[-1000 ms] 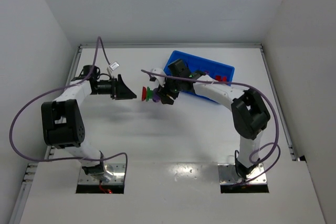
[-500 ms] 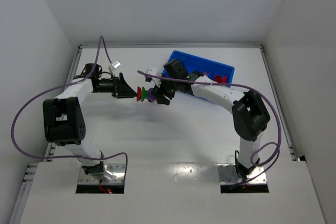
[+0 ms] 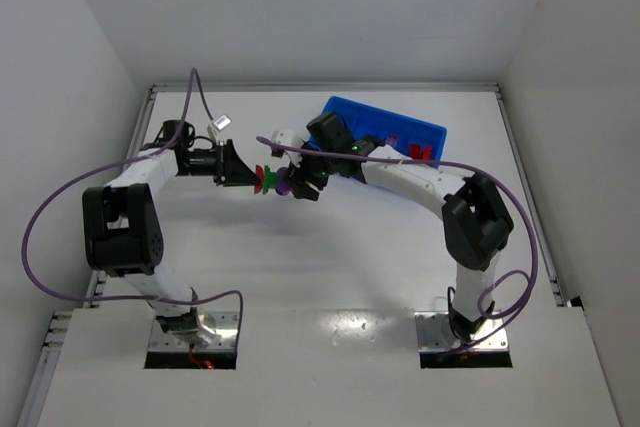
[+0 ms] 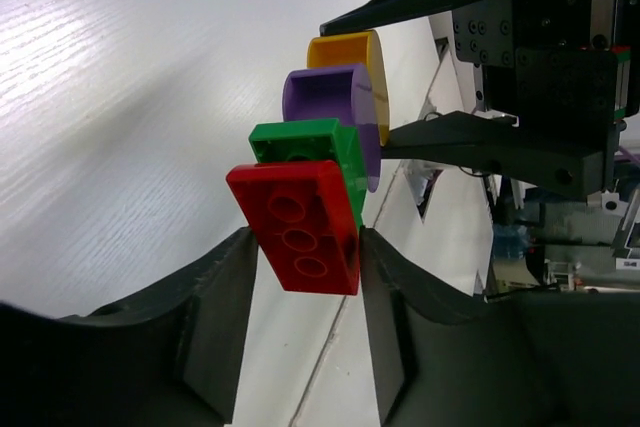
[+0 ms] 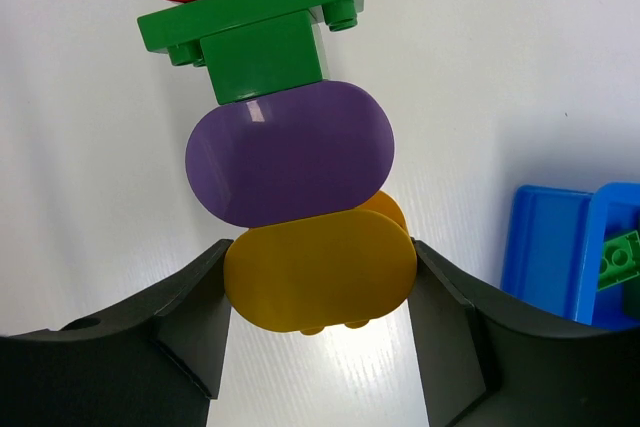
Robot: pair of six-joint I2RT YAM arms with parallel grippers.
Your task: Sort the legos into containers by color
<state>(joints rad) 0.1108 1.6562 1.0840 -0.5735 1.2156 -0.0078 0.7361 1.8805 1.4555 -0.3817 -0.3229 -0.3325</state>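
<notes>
Pulling now could split the 4-brick stack [image 3: 275,179] at the wrong joint or drop it: my left pincer [image 4: 303,247] is closed on only the red brick [image 4: 297,227], my right pincer [image 5: 318,267] on the yellow brick [image 5: 320,262], mid-air over the worktop [image 3: 330,267] beside the bin [image 3: 400,119].

Bright, even light — small glare on purple lego [image 5: 290,152], sharp.

No text, label, brand or number can be read in any view. A small white camera sits on the gripper behind the left fingers, but it is too small to make out any print on it.
</notes>
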